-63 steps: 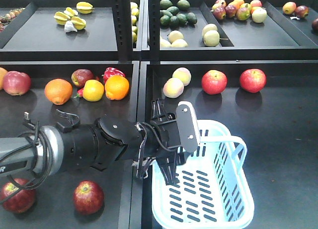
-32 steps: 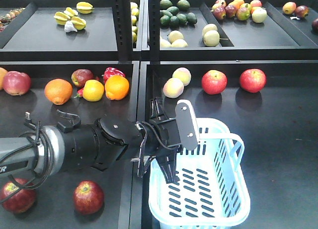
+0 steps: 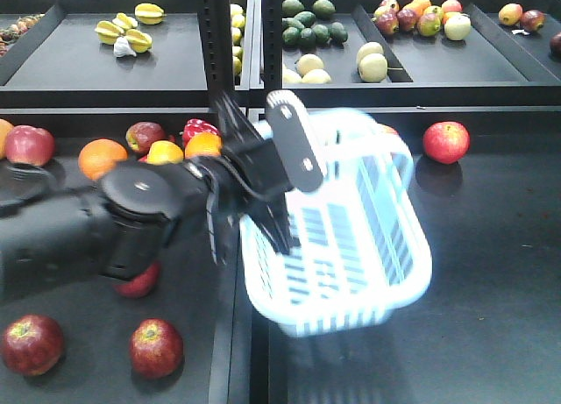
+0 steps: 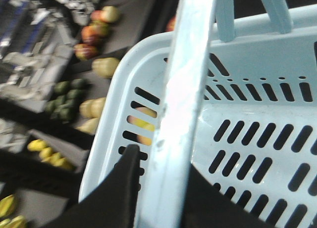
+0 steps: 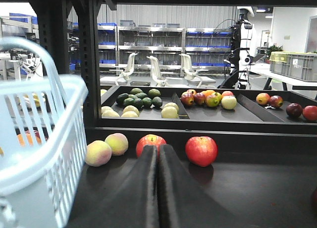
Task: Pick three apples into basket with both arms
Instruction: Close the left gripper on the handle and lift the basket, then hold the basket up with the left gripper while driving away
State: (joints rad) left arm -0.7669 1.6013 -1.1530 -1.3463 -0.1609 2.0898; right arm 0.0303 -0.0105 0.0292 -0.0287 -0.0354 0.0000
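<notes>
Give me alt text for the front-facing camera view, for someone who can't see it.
The left gripper holds a pale blue basket tilted in the air above a dark shelf, blurred by motion. A dark red apple and a second apple lie at the lower left; fruit trays sit behind.

black shelf deck [image 3: 508, 246] | dark red apples [image 3: 156, 347] | orange [image 3: 99, 159] | peaches [image 5: 98, 153]
</notes>
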